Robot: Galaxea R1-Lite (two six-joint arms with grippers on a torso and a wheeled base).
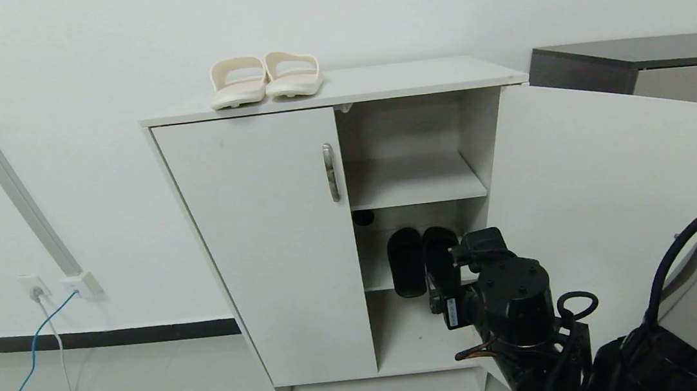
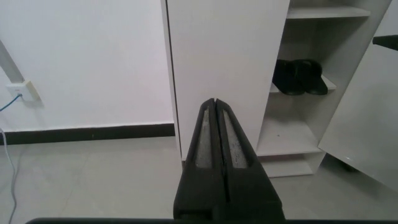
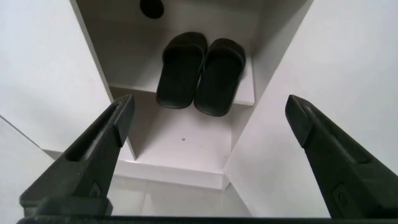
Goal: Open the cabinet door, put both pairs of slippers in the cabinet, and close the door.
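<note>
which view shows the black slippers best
The right wrist view: the black slippers sit side by side on a shelf, both whole and close. In the head view the right arm covers part of one; in the left wrist view they are small and far off.

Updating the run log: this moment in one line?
right door open; black slippers on middle shelf; cream slippers atop cabinet; right claw open; left claw shut
</note>
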